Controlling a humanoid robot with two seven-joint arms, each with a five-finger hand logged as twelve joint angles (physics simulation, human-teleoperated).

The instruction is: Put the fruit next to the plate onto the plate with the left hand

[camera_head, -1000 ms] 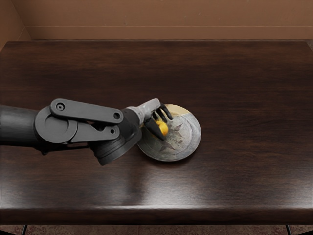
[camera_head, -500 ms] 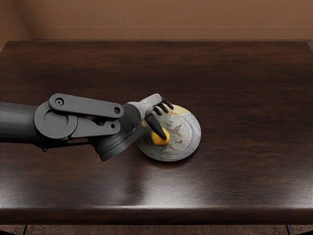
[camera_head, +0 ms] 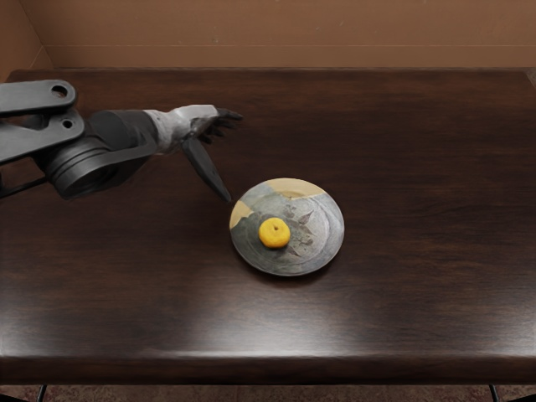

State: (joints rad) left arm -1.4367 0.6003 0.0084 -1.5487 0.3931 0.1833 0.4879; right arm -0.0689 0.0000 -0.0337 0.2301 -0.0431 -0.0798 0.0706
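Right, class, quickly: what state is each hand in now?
Left hand: open, holding nothing.
Right hand: not in view.

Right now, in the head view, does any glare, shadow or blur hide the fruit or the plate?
Head view: no, the orange fruit and the plate look sharp and evenly lit. Head view: a pale sheen lies along the near part of the dark table, away from the plate. Head view: the open left hand, up and left of the plate, throws no visible shadow on it.
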